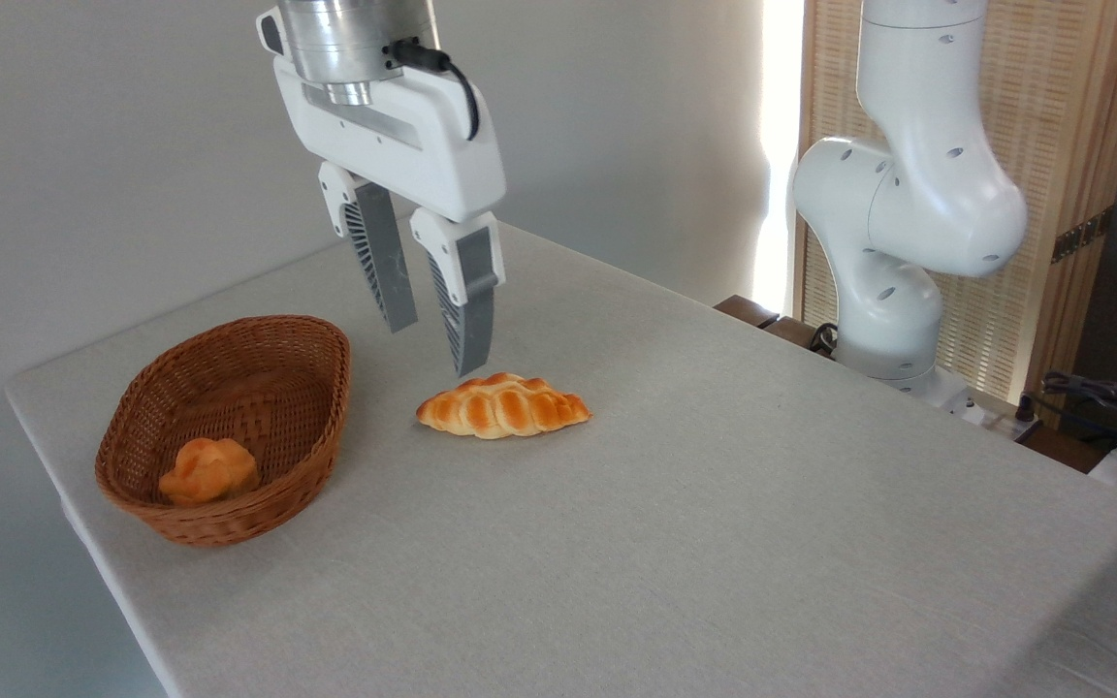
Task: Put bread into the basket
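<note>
The small orange-golden knotted bun (207,470) lies inside the reddish-brown oval wicker basket (306,407) near the grey desk's (714,543) left edge. The claw (434,344) hangs spread and empty above the braided golden loaf (503,406); bare desk stretches rightward.

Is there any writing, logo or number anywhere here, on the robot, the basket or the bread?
None can be read. The gripper and white arm show no label or logo, and the basket, the bread inside it, the braided loaf and the table are all unmarked.
</note>
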Available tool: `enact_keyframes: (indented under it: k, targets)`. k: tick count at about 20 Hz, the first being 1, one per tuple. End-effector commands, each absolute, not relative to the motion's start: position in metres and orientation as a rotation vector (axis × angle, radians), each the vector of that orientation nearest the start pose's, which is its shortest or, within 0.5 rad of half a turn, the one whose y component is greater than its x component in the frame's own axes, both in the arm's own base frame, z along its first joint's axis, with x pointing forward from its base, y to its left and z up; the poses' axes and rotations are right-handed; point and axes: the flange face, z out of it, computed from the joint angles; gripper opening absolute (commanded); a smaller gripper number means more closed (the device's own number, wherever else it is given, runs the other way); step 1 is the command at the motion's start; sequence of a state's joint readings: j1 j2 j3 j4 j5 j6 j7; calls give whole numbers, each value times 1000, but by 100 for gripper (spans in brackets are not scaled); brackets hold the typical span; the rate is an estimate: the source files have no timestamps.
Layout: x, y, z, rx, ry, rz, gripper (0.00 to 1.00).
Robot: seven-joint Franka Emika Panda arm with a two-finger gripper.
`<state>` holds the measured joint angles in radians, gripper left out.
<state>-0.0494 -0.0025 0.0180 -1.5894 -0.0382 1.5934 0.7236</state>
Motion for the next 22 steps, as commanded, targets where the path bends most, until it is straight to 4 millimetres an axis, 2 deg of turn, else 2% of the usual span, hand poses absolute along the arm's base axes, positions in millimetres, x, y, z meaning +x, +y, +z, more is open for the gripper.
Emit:
enact_keyframes:
  k: [1, 8, 11, 22]
  targets:
    - [550, -14, 621, -2944, 1173, -42, 100]
    - [551, -20, 618, -2931, 1200, -10, 100]
    - [548, -29, 617, -2852, 1290, 55, 100]
    - [549, -24, 617, -2933, 1178, 28, 100]
